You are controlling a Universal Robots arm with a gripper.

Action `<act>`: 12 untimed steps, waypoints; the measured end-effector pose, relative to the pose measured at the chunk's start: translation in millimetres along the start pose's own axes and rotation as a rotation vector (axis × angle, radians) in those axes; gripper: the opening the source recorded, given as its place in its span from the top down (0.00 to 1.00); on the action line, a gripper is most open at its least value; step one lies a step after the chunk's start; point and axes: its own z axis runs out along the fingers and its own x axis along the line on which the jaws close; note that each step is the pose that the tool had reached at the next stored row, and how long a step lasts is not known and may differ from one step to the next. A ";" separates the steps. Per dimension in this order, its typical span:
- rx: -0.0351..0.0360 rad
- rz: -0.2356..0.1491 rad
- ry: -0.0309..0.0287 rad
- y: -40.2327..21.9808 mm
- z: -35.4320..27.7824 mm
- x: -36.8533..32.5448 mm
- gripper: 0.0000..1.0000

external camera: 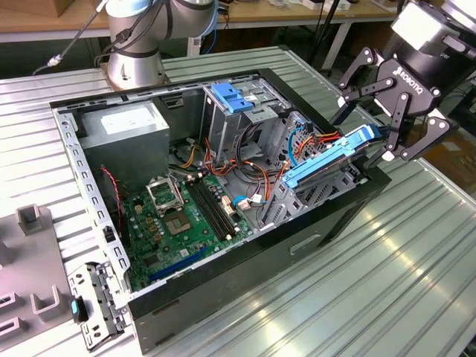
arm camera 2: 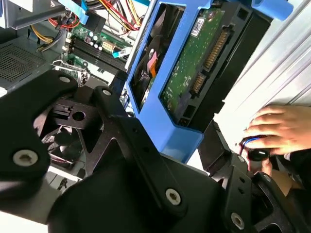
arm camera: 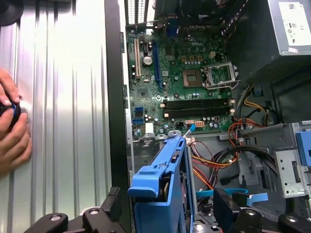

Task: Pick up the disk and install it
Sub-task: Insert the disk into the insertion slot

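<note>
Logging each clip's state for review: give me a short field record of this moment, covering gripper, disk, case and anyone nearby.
gripper: open around the disk's raised end
disk: tilted, lower end inside the case, circuit side showing in the second wrist view
case: open, motherboard exposed
hands: on the ribbed table beside the case

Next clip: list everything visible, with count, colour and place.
disk: 1, blue-framed, tilted over the case edge, on the exterior view's right
case: 1, black, open, on the table
motherboard: 1, green, case floor
power supply: 1, grey, far corner of the case
bracket: 1, blue, atop the cage
cables: several, orange, red and black, inside the case
table: 1, ribbed silver
hands: 2, on the table beside the case
arm: 1, silver, behind the case
gripper: 1, black, open around the disk
</note>
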 end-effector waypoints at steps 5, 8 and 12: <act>-0.0002 0.000 -0.0002 -0.1 0.1 0.0 0.18; -0.0002 0.000 -0.0002 -0.1 0.1 0.0 0.31; -0.0002 0.000 -0.0001 -0.1 0.1 0.0 0.49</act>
